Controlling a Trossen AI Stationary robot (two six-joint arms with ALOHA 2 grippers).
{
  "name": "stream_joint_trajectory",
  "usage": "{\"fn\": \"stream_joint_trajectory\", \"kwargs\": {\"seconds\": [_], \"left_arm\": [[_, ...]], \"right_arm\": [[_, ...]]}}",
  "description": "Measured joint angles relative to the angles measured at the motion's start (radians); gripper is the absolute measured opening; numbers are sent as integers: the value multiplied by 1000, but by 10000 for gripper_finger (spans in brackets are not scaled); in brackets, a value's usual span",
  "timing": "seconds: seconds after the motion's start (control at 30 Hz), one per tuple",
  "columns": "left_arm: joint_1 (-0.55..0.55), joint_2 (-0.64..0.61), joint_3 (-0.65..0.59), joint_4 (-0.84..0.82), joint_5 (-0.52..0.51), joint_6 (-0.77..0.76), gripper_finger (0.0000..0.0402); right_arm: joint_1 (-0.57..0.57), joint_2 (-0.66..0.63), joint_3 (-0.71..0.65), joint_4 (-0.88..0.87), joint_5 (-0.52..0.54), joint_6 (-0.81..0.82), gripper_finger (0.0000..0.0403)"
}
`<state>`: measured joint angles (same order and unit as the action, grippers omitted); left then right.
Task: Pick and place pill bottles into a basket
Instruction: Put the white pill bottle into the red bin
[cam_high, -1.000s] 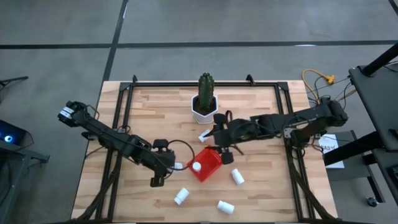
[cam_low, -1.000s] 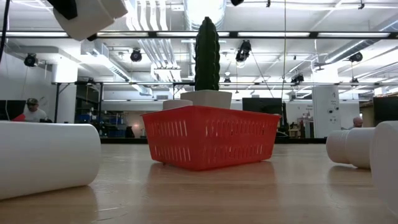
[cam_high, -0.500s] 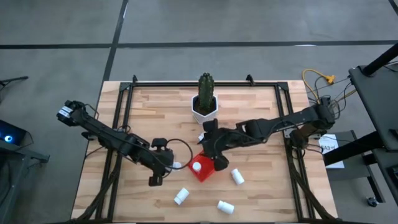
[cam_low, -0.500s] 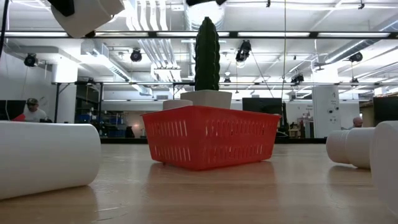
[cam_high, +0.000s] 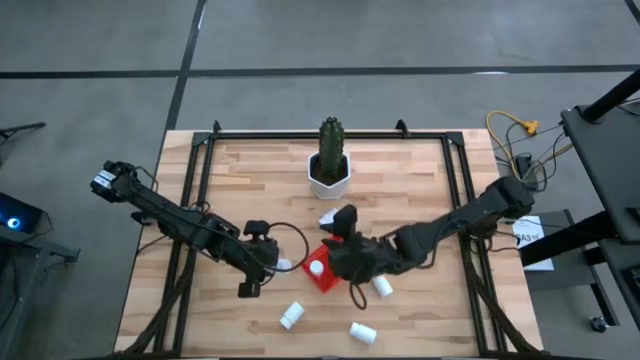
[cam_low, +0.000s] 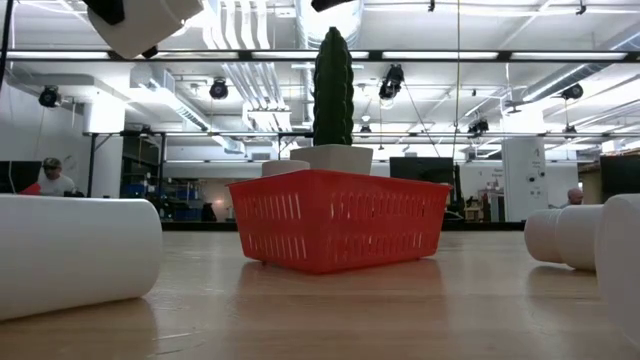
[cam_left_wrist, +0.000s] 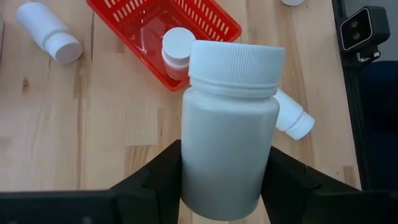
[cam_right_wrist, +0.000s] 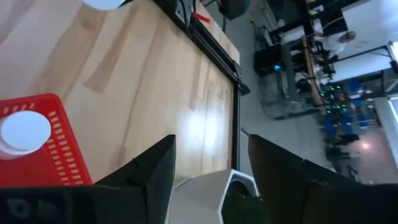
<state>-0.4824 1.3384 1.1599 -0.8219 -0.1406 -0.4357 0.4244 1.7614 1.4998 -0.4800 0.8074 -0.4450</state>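
My left gripper (cam_high: 276, 262) is shut on a white pill bottle (cam_left_wrist: 229, 118) just left of the red basket (cam_high: 330, 270), above the table. One bottle (cam_high: 316, 267) stands inside the basket. My right gripper (cam_high: 344, 228) is open and empty over the basket's far side, pointing toward the white cactus pot (cam_high: 329, 178). Loose bottles lie on their sides on the table near the pot (cam_high: 328, 215), right of the basket (cam_high: 382, 286) and near the front edge (cam_high: 291, 316), (cam_high: 362, 332). My left gripper pinches the bottle's body, at its bottom half (cam_left_wrist: 189, 180), between its two fingers, one on each side. The bottle lies along the fingers with its cap (cam_left_wrist: 235, 61) pointing away from the wrist. It is lifted clear of the table; the low view shows it high up (cam_low: 140, 25).
The cactus pot stands behind the basket at the table's middle far side. Black frame rails (cam_high: 190, 200) run along the table's left, right and far edges. A person (cam_low: 50, 178) shows far off in the room.
My right arm has swung toward the table's near edge and a little left, coming over the basket, its gripper now turned toward the cactus pot. My left gripper has kept still with its bottle.
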Motion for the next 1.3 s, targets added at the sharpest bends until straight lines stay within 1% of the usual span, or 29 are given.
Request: {"fn": "stream_joint_trajectory", "kwargs": {"seconds": [0.2, 0.37, 0.53, 0.63, 0.77, 1.0, 1.13, 1.3], "left_arm": [[0, -2, 3, -1, 0, 6, 155], [0, -6, 3, -1, 1, 8, 155], [0, -18, 3, -1, 1, 7, 155], [-1, -28, 3, -1, 0, 5, 155], [-1, -34, 3, -1, 1, 5, 155], [0, -36, 3, -1, 0, 22, 155], [0, -46, 3, -1, 1, 26, 155], [0, -61, 2, -1, 1, 26, 155]], "right_arm": [[1, 23, 0, -1, 6, 36, 192], [1, 15, 0, 30, 37, 134, 192], [1, 7, 0, 53, 57, 64, 192], [1, 7, 0, 50, 56, 54, 193], [1, 7, 0, 53, 56, 53, 211], [5, 10, 0, 119, 52, 33, 263], [12, 10, 0, 168, -9, 15, 282], [15, 10, 0, 198, -151, -12, 290]]}}
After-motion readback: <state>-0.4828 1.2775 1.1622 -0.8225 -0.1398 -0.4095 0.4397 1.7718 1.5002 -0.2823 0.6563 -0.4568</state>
